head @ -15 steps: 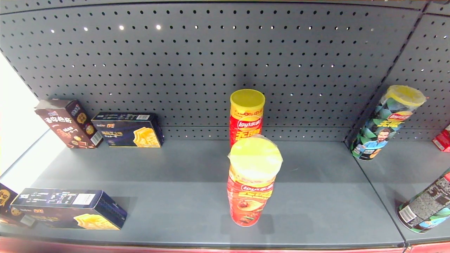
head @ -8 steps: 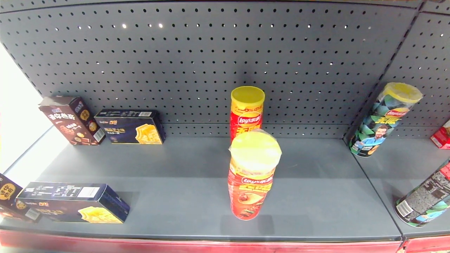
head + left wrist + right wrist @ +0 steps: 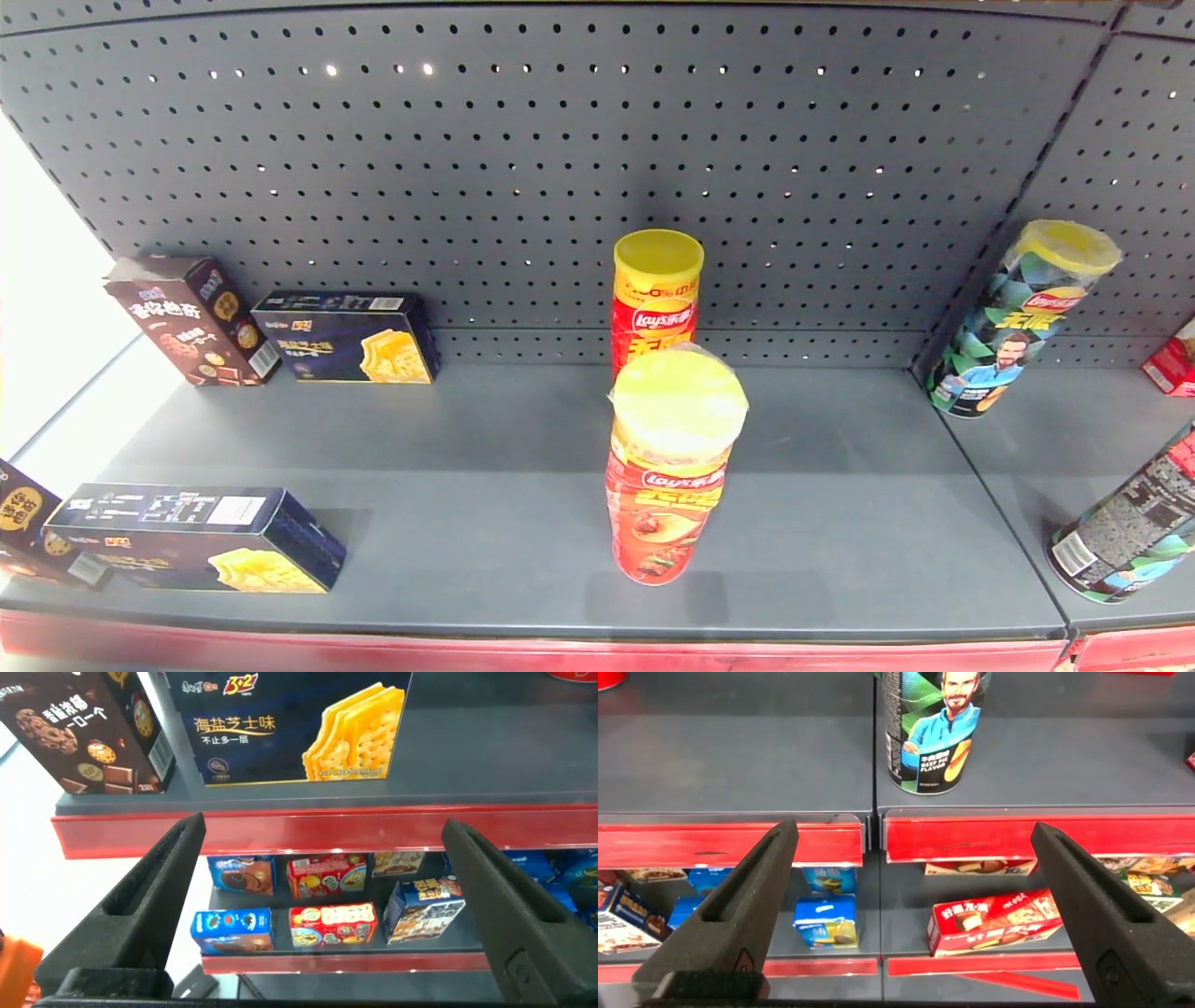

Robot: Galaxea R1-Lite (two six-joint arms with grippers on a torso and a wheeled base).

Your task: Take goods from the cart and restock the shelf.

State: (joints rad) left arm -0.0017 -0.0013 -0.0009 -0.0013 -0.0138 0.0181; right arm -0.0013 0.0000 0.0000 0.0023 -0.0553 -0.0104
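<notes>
Noted a slight shift of the whole head view against a second ago: camera move, not goods. Nothing changed over the last half second.

Upright near the front middle of the grey metal shelf: red cardboard crisp tube with a yellow plastic lid. Directly behind it, against the grey perforated back panel: second red crisp tube, also upright, apart from the first.

Back left, side by side: brown cardboard cookie box and dark blue cracker box. Front left: another dark blue cracker box, standing on its long edge.

Next bay to the right: green-patterned crisp tube at the back, second patterned tube near the front edge.

Left tool: black fingers spread wide, gripping nothing — level with the red shelf edge strip, front cracker box just above it.

Right tool: fingers equally wide, empty. Beyond its gap, upright on the shelf: one green-patterned tube — which of the two, unclear.
</notes>
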